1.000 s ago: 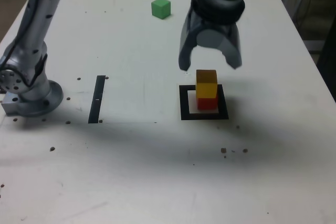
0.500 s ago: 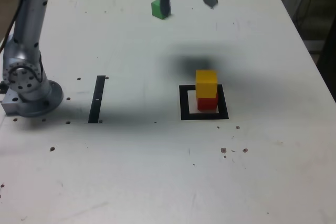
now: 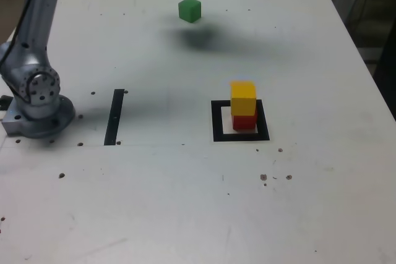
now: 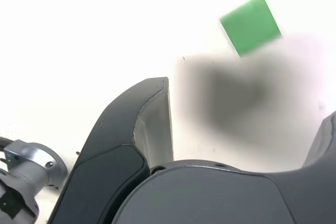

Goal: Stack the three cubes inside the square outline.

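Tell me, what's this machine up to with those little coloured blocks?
A single robot arm is stacking cubes inside the black square outline on the white table. The yellow cube already sits on the red cube within that outline. The green cube lies alone near the far edge of the table. The gripper hangs near the green cube with its jaws wide open and empty, apparently about to collect it.
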`<act>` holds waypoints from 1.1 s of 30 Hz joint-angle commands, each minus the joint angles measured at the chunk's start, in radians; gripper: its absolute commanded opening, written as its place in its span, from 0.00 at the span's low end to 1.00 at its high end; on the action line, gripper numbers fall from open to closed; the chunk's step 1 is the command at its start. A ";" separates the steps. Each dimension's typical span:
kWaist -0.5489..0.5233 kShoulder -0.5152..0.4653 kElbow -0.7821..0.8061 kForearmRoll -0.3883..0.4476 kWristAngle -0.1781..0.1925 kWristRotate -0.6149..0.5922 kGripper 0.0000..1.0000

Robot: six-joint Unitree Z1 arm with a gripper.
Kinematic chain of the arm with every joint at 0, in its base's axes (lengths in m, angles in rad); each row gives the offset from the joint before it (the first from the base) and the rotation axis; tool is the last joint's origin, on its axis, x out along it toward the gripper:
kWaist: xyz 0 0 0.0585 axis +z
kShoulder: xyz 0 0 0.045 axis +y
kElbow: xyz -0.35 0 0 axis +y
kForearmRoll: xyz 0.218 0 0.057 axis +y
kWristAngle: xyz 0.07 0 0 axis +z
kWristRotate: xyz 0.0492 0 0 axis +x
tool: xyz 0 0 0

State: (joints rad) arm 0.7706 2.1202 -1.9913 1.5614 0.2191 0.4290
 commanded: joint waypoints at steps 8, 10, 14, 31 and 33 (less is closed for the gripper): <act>0.087 0.113 -0.048 -0.005 -0.047 -0.049 0.99; 0.091 0.123 -0.062 -0.009 -0.043 -0.085 0.99; 0.092 0.141 -0.097 -0.009 -0.029 -0.182 0.99; 0.090 0.215 -0.089 -0.004 -0.059 -0.279 0.97; 0.090 0.223 -0.090 -0.008 -0.069 -0.280 0.97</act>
State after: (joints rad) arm 0.8622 2.3337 -2.0805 1.5515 0.1538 0.1511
